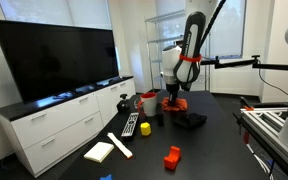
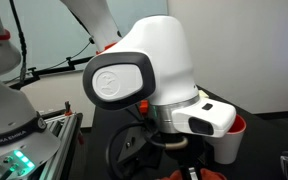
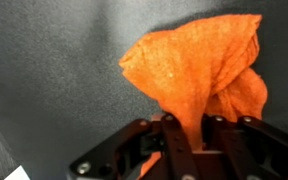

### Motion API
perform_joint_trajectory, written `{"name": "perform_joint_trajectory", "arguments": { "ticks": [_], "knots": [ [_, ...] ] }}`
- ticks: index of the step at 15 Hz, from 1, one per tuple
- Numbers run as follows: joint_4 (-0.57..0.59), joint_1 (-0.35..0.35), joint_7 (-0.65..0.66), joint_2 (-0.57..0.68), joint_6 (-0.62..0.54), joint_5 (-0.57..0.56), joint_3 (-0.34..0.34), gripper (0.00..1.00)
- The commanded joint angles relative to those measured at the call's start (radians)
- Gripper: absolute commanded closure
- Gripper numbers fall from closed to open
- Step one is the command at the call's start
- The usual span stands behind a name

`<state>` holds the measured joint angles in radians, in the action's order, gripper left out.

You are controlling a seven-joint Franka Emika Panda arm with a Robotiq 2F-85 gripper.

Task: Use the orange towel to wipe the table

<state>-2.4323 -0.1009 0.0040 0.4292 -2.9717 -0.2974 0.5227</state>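
Note:
In the wrist view the orange towel [image 3: 199,60] rises in a rumpled bunch from the matte black table [image 3: 44,60]. A narrow fold of it runs down between the dark fingers [image 3: 171,135] of my gripper [image 3: 189,128], which is shut on that fold. In an exterior view the gripper [image 1: 174,96] hangs straight down over the towel [image 1: 174,104] near the middle back of the table [image 1: 219,150]. In an exterior view the white wrist housing [image 2: 149,75] fills the picture and hides most of the towel.
A black cloth [image 1: 192,120] lies just beside the towel. A remote [image 1: 131,124], a yellow item [image 1: 145,127], a red-orange block [image 1: 172,157] and white paper [image 1: 99,151] lie nearer the front. A red-and-white mug [image 1: 149,101] and a white cabinet [image 1: 54,128] with a TV [image 1: 54,55] stand alongside.

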Motion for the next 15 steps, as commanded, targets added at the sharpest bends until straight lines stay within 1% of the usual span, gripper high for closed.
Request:
{"name": "perform_joint_trajectory", "arguments": {
  "ticks": [1,5,11,13,15],
  "knots": [
    [-0.012,0.019,-0.004,-0.013,0.006,-0.011,-0.007,0.97],
    [-0.041,0.055,-0.009,-0.027,-0.01,-0.045,0.018,0.97],
    [-0.089,0.049,-0.066,-0.032,-0.076,-0.11,0.072,0.97],
    [-0.089,0.038,-0.095,-0.026,-0.086,-0.11,0.087,0.97],
    [-0.074,0.026,-0.112,-0.02,-0.074,-0.089,0.086,0.97]
  ]
}}
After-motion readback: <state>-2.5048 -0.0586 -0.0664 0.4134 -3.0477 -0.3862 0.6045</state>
